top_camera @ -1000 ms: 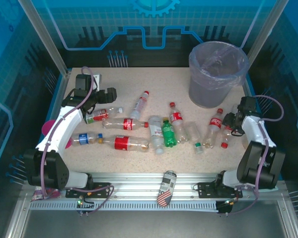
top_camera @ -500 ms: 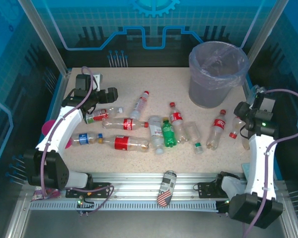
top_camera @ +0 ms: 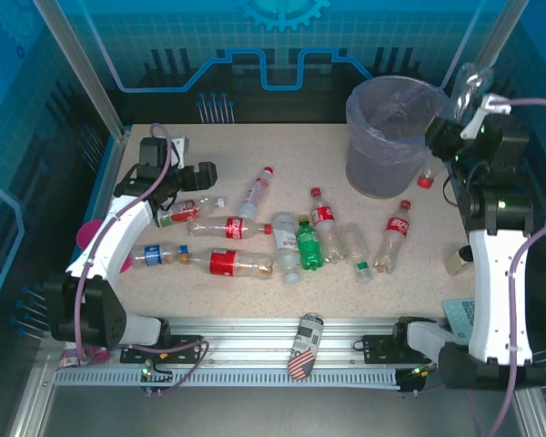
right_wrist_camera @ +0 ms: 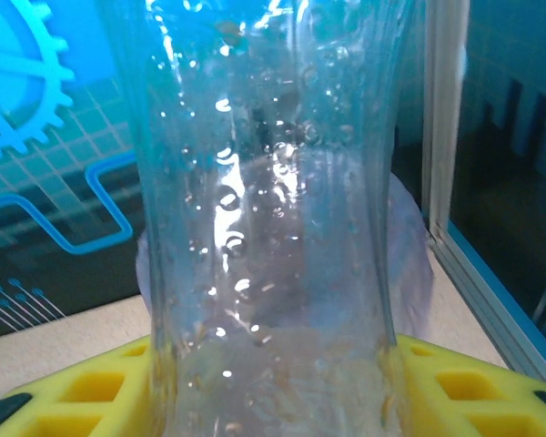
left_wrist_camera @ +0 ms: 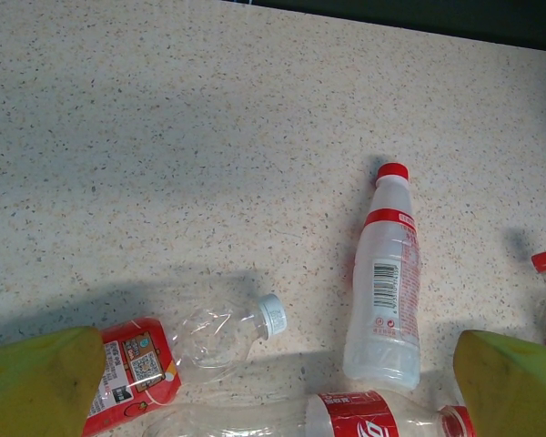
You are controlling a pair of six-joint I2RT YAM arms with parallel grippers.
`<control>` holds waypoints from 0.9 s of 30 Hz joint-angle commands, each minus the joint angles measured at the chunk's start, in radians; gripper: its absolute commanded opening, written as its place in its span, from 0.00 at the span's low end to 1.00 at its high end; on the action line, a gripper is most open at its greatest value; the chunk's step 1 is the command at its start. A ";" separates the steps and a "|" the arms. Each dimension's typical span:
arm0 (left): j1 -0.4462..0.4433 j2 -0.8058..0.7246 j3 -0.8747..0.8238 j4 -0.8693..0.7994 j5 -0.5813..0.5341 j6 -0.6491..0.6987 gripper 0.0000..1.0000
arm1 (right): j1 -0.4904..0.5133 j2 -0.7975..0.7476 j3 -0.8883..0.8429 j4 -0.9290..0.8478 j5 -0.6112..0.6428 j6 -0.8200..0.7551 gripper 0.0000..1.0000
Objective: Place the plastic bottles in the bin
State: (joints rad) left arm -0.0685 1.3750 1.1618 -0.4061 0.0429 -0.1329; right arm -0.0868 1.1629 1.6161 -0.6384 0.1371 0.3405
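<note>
My right gripper (top_camera: 457,127) is raised beside the right rim of the bin (top_camera: 382,173), a grey bucket with a lavender bag, and is shut on a clear plastic bottle (top_camera: 470,84) whose red cap (top_camera: 425,181) hangs low. Up close, this bottle (right_wrist_camera: 268,228) stands between the yellow fingers (right_wrist_camera: 82,391) of the right gripper (right_wrist_camera: 273,391), the bin (right_wrist_camera: 409,264) behind it. Several plastic bottles lie mid-table, among them a green one (top_camera: 308,244) and a red-labelled one (top_camera: 396,235). My left gripper (top_camera: 187,177) (left_wrist_camera: 273,391) hangs open over a crushed white-capped bottle (left_wrist_camera: 200,337) and a red-capped white bottle (left_wrist_camera: 387,282).
A stars-and-stripes can (top_camera: 302,346) lies on the front rail. A pink cup (top_camera: 86,235) sits off the table's left edge. Small items (top_camera: 455,262) lie near the right edge. Blue enclosure walls and metal posts close in the back and sides.
The right arm lifted a red-capped bottle off the table's right side and carried it up to the bin's right rim. The left arm has stayed still and open.
</note>
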 commanded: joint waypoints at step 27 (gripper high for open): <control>-0.059 0.017 -0.015 0.007 0.002 -0.011 0.99 | 0.045 0.795 0.474 0.121 0.035 -0.139 0.44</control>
State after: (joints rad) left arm -0.1154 1.3792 1.1538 -0.4061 0.0418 -0.1329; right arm -0.0532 1.9537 2.0979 -0.5232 0.1677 0.2226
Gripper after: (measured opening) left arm 0.991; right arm 0.482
